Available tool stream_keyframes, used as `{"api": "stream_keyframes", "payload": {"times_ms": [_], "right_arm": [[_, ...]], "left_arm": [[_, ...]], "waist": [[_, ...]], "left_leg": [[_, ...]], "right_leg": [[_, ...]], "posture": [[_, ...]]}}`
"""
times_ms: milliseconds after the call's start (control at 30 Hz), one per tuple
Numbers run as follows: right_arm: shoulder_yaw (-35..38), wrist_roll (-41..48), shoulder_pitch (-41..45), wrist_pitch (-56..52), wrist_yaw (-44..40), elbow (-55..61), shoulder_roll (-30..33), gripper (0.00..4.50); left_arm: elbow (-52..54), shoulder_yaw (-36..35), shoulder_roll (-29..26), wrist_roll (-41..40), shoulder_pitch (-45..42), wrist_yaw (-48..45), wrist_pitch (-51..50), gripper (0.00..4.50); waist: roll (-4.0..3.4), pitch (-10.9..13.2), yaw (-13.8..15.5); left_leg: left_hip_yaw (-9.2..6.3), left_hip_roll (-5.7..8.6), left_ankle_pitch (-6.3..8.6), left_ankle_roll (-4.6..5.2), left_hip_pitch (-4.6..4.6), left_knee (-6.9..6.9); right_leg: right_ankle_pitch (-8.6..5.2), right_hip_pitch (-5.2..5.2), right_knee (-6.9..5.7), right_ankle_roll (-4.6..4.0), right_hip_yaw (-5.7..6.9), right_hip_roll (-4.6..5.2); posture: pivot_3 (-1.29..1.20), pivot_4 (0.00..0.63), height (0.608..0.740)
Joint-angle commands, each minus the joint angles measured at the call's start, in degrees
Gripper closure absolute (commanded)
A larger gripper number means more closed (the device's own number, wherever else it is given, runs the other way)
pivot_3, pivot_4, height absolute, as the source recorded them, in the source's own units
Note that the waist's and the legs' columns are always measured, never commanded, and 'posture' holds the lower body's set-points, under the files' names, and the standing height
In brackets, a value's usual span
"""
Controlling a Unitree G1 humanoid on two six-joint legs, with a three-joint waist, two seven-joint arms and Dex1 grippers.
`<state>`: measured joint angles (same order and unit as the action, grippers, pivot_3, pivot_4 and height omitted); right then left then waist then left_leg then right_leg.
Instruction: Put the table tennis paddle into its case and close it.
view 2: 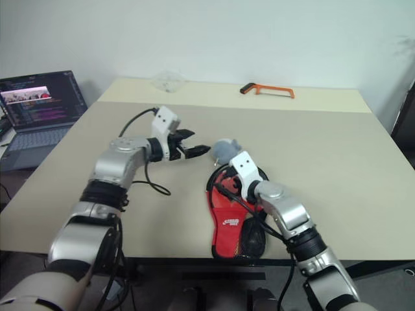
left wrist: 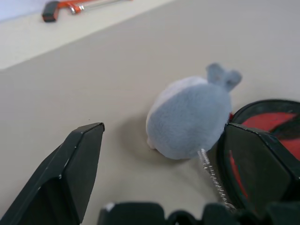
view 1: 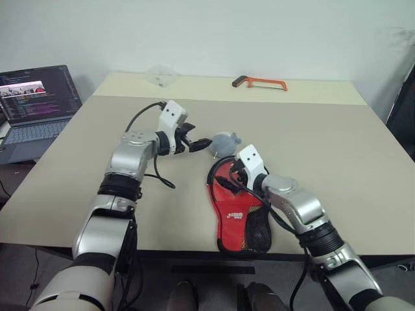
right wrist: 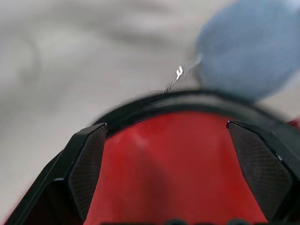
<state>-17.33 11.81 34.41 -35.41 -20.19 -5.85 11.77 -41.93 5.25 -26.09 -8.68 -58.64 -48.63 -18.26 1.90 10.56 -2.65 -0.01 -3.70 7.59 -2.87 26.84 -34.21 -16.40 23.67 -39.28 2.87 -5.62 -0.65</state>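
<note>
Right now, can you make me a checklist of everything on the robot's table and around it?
Surface: beige table, a paler strip along its far edge.
Job's things: red paddle case lies at the near edge; grey pouch sits by the case's round end on a thin cord. Whether the case is shut cannot be told.
Clutter: orange hacksaw and a clear plastic thing at the far edge.
Grippers: left gripper open, pointing at the pouch; right gripper open over the case's red face, holding nothing.
Cables: black cable loops from the left arm onto the table.
Surroundings: open laptop beside the table on the left, white wall behind.
</note>
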Motion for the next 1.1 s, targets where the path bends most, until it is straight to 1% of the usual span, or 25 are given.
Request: {"api": "stream_keyframes", "payload": {"times_ms": [33, 100, 200, 267, 333, 500, 667, 800, 967, 1000, 1100], "right_arm": [[1.97, -1.6, -1.71, 1.72, 0.9, 0.63, -0.67, 0.03], [3.4, -0.75, -2.29, 1.8, 0.4, 2.39, -1.29, 0.03], [8.41, 2.76, -1.58, -0.3, -0.48, 5.92, -2.15, 0.03], [9.69, 3.5, -1.05, -1.66, -1.07, 6.88, -1.54, 0.03], [9.41, 3.41, -0.89, -2.8, -2.1, 7.22, -0.74, 0.03], [6.93, 2.59, -1.7, -4.19, -4.77, 8.52, 0.68, 0.03], [5.3, 2.41, -2.55, -7.15, -4.72, 9.23, 0.19, 0.03], [3.66, 1.25, -3.03, -9.23, -3.77, 9.03, -0.05, 0.03], [2.85, 0.63, -3.44, -10.3, -2.68, 9.76, -1.97, 0.03], [2.89, 0.56, -3.45, -10.43, -2.66, 9.87, -2.27, 0.03], [2.64, 0.31, -3.66, -10.73, -2.45, 10.17, -2.8, 0.03]], "left_arm": [[-1.77, -0.84, 0.82, 0.47, -2.95, -1.38, 3.49, 0.0], [-0.8, -1.48, 0.82, -0.18, -2.53, -2.75, 3.24, 0.0], [3.52, -1.71, -1.43, -0.79, 0.57, -6.52, 2.61, 0.0], [3.41, -2.29, -1.97, -0.8, 1.24, -6.5, 1.97, 0.0], [0.41, -2.12, -1.45, 0.44, 0.67, -4.8, 2.99, 0.0], [-8.24, -1.73, 2.67, 2.58, -3.05, -1.06, 6.15, 0.0], [-15.33, -1.49, 7.93, 3.65, -6.49, -0.4, 9.98, 0.0], [-20.17, -2.17, 10.29, 4.73, -9.0, 2.36, 11.6, 0.0], [-25.09, 0.19, 13.37, 9.94, -11.96, 13.55, 11.65, 0.0], [-25.7, 0.49, 13.98, 10.65, -12.15, 14.44, 12.07, 0.0], [-26.97, -0.13, 15.94, 10.94, -12.95, 15.68, 12.69, 0.0]], "waist": [[0.0, 0.0, 0.17], [0.0, 0.0, 0.31], [-0.01, 0.0, 0.04], [-0.01, 0.0, -0.15], [-0.01, 0.0, -0.27], [0.0, 0.0, -0.18], [0.0, 0.0, -0.04], [0.0, 0.0, -0.15], [0.0, 0.0, -0.38], [0.0, 0.0, -0.4], [0.0, 0.0, -0.37]], "left_leg": [[0.01, 0.0, 0.0, 0.0, 0.0, 0.01], [-0.03, -0.01, 0.0, 0.0, -0.02, 0.02], [-0.03, -0.01, 0.0, -0.01, -0.06, 0.01], [-0.04, -0.01, -0.02, -0.03, -0.11, -0.02], [-0.06, -0.02, -0.03, -0.04, -0.16, -0.11], [-0.09, -0.01, -0.04, -0.04, -0.2, -0.44], [-0.08, 0.01, -0.03, -0.04, -0.07, -0.66], [-0.1, -0.01, -0.03, -0.04, -0.08, -0.65], [-0.12, 0.0, -0.03, -0.04, -0.09, -0.66], [-0.11, 0.0, -0.03, -0.04, -0.1, -0.66], [-0.12, 0.0, -0.03, -0.04, -0.1, -0.66]], "right_leg": [[0.0, 0.0, 0.01, 0.0, 0.0, 0.0], [0.0, -0.01, 0.0, 0.0, 0.05, 0.0], [0.0, 0.0, -0.17, 0.0, 0.04, -0.02], [0.0, 0.0, -0.29, 0.0, 0.03, -0.02], [0.0, -0.02, -0.42, 0.0, 0.03, -0.03], [-0.02, -0.14, -0.54, 0.03, 0.04, -0.04], [0.05, -0.14, -0.5, 0.15, 0.01, -0.03], [0.04, -0.13, -0.55, 0.15, 0.0, -0.06], [-0.03, -0.13, -0.57, 0.26, 0.0, -0.07], [-0.1, -0.13, -0.58, 0.38, -0.01, -0.07], [-0.1, -0.13, -0.59, 0.39, -0.01, -0.07]], "posture": [[0.0, 0.15, 0.74], [0.0, 0.15, 0.74], [0.0, 0.15, 0.74], [0.0, 0.15, 0.74], [0.0, 0.15, 0.74], [0.0, 0.15, 0.74], [0.0, 0.15, 0.74], [0.0, 0.15, 0.74], [0.0, 0.15, 0.74], [0.0, 0.15, 0.74], [0.0, 0.15, 0.74]]}}
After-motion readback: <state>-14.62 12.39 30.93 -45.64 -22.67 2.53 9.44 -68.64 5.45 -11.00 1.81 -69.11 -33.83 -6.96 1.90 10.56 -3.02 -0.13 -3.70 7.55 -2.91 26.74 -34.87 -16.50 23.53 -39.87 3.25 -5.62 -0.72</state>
